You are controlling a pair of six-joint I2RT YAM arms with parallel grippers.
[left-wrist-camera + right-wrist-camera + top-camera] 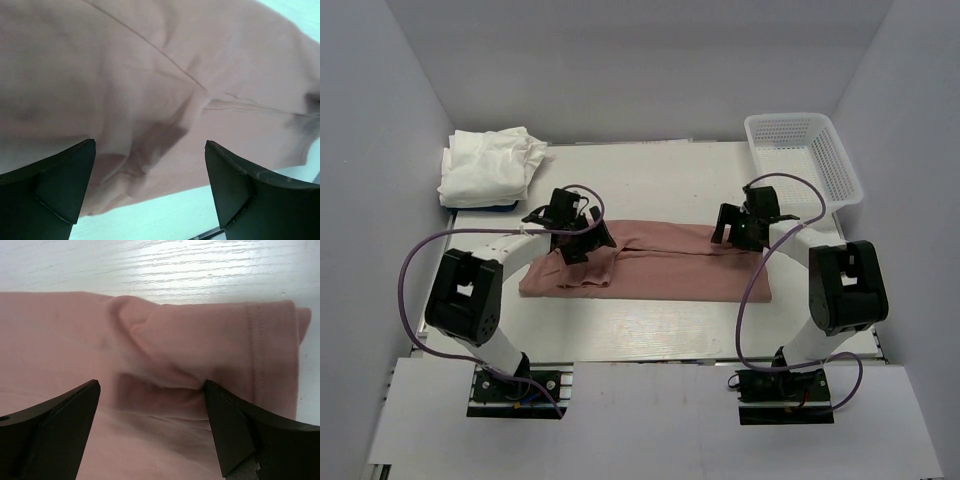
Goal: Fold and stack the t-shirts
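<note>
Fingers (55,185) of the left gripper (576,232) stand wide apart and empty, just above the left end of the pink t-shirt (665,268). The right gripper (740,226) is spread the same way over its right end. The shirt lies in a long folded band across the table (650,335), probably so both ends can be pinched together. White folded t-shirts (488,165), likely the stack, sit far left, and a basket (805,150) far right.

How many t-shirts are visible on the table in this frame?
2 distinguishable: the pink t-shirt lying across the middle, and a white folded pile at the far-left corner, which may hold several shirts.
</note>
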